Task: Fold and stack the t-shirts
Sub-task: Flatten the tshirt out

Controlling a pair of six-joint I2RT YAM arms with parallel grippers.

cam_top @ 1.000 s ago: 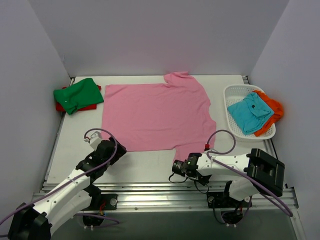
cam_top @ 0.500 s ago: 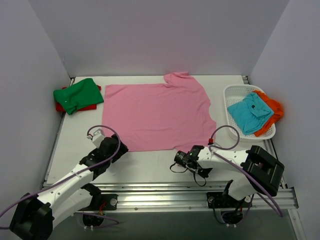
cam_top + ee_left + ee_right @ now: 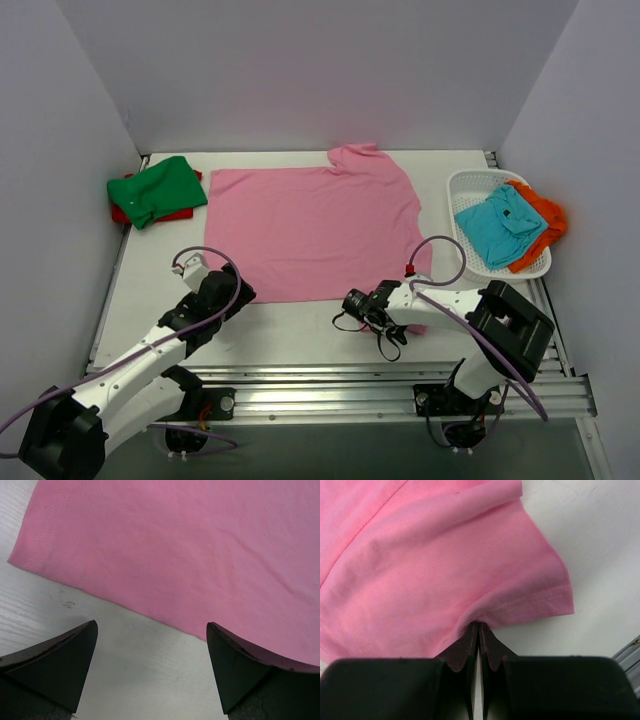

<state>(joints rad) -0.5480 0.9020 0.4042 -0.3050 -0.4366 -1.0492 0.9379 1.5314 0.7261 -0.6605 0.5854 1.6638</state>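
A large pink t-shirt (image 3: 310,230) lies spread flat on the white table. My right gripper (image 3: 479,625) is shut on the stitched edge of its near sleeve (image 3: 530,597), and the cloth puckers at the pinch; from above the right gripper (image 3: 366,305) sits at the shirt's near edge. My left gripper (image 3: 151,630) stands open over bare table just short of the near edge of the pink shirt (image 3: 190,550), near its left corner, holding nothing. A folded green t-shirt (image 3: 155,188) rests on a red one (image 3: 182,213) at the far left. Teal (image 3: 498,225) and orange (image 3: 543,215) t-shirts lie in the basket.
The white mesh basket (image 3: 462,183) stands at the right edge of the table. Grey walls close in the table on three sides. A metal rail (image 3: 330,385) runs along the near edge by the arm bases.
My right gripper moved left and in to the pink shirt's near sleeve and shut on its edge. My left gripper crept a little closer to the shirt's near-left corner and stayed open.
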